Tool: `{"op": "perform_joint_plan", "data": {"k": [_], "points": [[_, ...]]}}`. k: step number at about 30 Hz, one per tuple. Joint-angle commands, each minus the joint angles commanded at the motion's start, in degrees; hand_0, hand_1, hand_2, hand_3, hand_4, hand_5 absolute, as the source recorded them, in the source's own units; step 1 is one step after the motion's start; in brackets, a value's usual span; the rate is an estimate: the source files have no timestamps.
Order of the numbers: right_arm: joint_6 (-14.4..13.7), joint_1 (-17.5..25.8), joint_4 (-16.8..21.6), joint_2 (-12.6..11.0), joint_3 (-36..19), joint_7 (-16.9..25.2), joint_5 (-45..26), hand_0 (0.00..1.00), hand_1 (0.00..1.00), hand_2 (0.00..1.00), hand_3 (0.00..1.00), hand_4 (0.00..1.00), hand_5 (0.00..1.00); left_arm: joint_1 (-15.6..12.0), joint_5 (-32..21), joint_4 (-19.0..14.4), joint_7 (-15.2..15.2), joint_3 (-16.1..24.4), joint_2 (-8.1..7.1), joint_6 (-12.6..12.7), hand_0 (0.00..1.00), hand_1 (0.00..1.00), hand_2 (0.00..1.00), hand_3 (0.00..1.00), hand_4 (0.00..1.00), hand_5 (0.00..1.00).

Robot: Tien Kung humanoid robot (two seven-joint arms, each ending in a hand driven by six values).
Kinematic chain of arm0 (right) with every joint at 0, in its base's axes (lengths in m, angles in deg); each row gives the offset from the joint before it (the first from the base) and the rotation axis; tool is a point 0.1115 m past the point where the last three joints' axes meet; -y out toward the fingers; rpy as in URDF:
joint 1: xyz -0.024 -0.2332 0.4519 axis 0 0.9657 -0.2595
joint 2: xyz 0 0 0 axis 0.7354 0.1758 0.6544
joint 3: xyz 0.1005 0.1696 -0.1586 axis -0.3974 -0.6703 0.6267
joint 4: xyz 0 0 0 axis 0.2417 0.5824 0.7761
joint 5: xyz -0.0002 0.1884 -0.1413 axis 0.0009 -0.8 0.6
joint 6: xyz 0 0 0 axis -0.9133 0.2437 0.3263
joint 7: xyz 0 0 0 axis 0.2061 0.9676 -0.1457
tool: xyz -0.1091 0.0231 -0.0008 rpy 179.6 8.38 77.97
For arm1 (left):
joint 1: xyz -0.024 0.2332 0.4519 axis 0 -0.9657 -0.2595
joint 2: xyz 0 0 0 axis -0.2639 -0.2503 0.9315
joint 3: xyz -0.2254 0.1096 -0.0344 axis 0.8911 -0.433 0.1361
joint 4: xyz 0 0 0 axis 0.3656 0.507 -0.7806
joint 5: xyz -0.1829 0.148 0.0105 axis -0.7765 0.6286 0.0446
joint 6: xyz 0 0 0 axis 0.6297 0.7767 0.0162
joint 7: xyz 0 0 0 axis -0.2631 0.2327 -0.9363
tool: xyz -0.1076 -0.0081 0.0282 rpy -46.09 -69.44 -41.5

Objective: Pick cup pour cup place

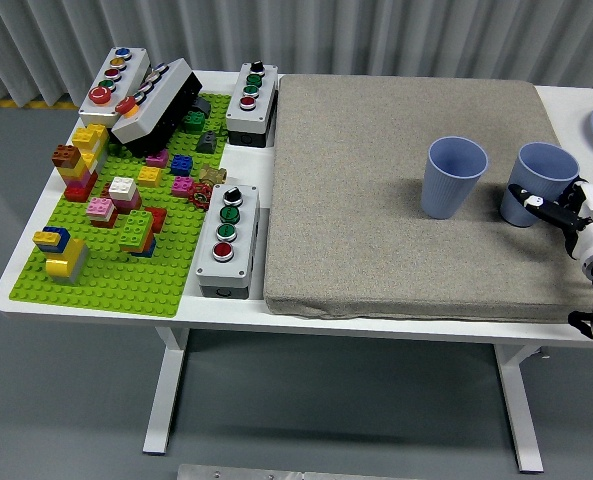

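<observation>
Both cups, the left cup (455, 176) and the right cup (540, 182), were a matte periwinkle blue and stood on a speckled grey-beige mat (396, 200) over the white worktop (96, 290). The right hand (561, 208) was white with black fingers (524, 196) and a touch of red. A lime-green studded baseplate (116, 270) carried yellow, red, pink, blue, brown and green bricks (126, 200), and the grey button boxes (227, 236) bore red, green, yellow and black buttons.
</observation>
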Motion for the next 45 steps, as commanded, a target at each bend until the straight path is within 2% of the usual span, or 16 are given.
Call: {"op": "perform_joint_plan", "data": {"k": [4, 20, 35, 36, 45], "points": [[1.0, 0.0, 0.0, -0.1, -0.5, -0.9, 0.5, 0.889, 0.885, 0.965, 0.967, 0.861, 0.407, 0.0, -0.1, 0.0, 0.0, 0.0, 0.03, 0.0, 0.879, 0.847, 0.915, 0.794, 0.632, 0.908], [2.2, 0.1, 0.3, -0.3, -2.3, -2.1, 1.8, 0.904, 0.898, 0.992, 0.982, 0.862, 0.404, -0.1, -0.1, 0.0, 0.0, 0.0, 0.07, 0.0, 0.879, 0.847, 0.915, 0.794, 0.63, 0.908], [3.9, 1.4, 2.3, -0.6, -3.0, -4.5, 4.2, 0.914, 0.906, 0.998, 0.991, 0.866, 0.41, -0.3, -0.3, 0.0, 0.0, -0.3, 0.05, 0.0, 0.88, 0.847, 0.914, 0.794, 0.63, 0.908], [4.0, 1.5, 2.5, -0.5, -3.0, -4.8, 4.6, 0.917, 0.916, 0.998, 0.993, 0.892, 0.454, -0.3, -0.4, 0.0, 0.0, -0.3, 0.04, 0.0, 0.879, 0.847, 0.914, 0.794, 0.63, 0.909], [4.9, 2.2, 3.7, -1.1, -3.7, -6.4, 6.1, 0.919, 0.916, 0.998, 0.998, 0.896, 0.463, -0.6, -0.8, 0.0, 0.1, -0.6, 0.02, 0.0, 0.879, 0.848, 0.914, 0.794, 0.629, 0.908]]}}
